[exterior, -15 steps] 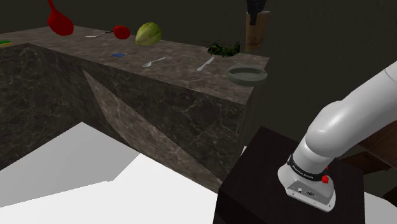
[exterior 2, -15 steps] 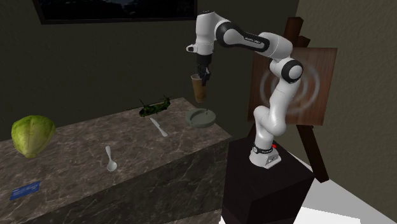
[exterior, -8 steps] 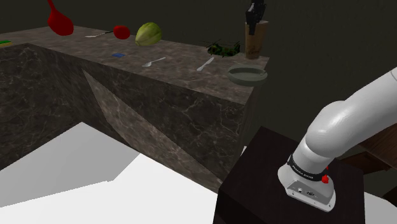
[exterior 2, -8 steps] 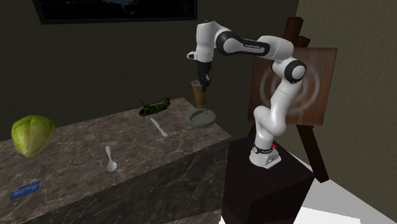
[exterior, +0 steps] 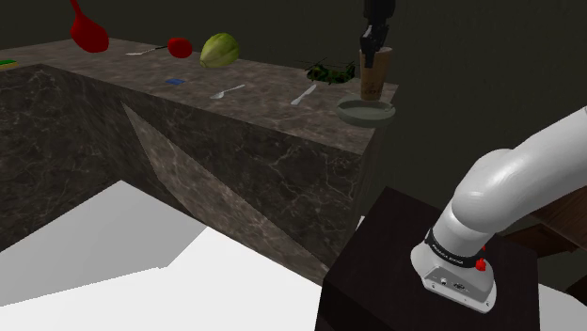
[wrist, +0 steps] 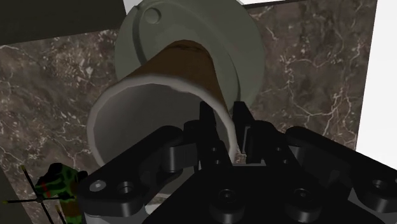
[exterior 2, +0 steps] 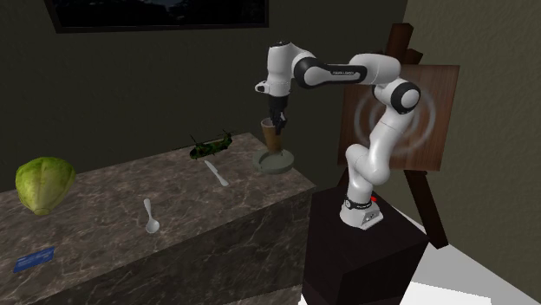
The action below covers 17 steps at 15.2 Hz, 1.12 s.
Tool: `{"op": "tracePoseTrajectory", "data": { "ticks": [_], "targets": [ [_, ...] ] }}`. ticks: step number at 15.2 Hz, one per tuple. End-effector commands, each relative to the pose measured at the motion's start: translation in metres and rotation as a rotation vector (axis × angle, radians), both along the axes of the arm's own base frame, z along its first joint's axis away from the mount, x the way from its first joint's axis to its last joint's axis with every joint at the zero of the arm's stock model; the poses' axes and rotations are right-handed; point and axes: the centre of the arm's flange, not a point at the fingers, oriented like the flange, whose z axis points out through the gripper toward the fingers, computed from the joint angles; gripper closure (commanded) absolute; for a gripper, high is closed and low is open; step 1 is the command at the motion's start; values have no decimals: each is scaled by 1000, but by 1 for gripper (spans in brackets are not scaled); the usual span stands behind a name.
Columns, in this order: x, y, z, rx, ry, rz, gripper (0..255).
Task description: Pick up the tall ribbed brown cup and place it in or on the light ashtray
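Observation:
The tall brown ribbed cup (exterior: pixel 374 75) hangs upright directly over the light grey ashtray (exterior: pixel 367 111) at the counter's near corner. My gripper (exterior: pixel 370 42) is shut on the cup, one finger inside its rim and one outside. In the second exterior view the cup (exterior 2: pixel 272 137) reaches down from the gripper (exterior 2: pixel 277 121) to the ashtray (exterior 2: pixel 274 161); whether its base touches I cannot tell. In the wrist view the gripper (wrist: pixel 224 130) clasps the wall of the cup (wrist: pixel 191 60), with the ashtray (wrist: pixel 251 51) behind its base.
A green toy helicopter (exterior: pixel 329 70) lies just behind the ashtray. Two spoons (exterior: pixel 303 94) (exterior: pixel 228 91), a blue card (exterior: pixel 175 82), a cabbage (exterior: pixel 218 50) and red items (exterior: pixel 180 47) sit further along the marble counter (exterior: pixel 263 132). The dark stand (exterior: pixel 376 282) is below the counter's end.
The gripper has come down with the cup in it, from well above the counter to just over the ashtray. Nothing else moved.

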Motion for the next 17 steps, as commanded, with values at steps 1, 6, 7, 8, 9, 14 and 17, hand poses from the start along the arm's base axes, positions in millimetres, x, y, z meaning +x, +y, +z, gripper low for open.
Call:
{"op": "tracePoseTrajectory", "data": {
  "ticks": [1,6,7,8,9,14,17],
  "targets": [
    [-1,0,-10,0,-1,0,255],
    [-1,0,-30,0,-1,0,255],
    [-1,0,-30,0,-1,0,255],
    [-1,0,-30,0,-1,0,255],
    [-1,0,-30,0,-1,0,255],
    [-1,0,-30,0,-1,0,0],
    [-1,0,-30,0,-1,0,0]
  ]
}}
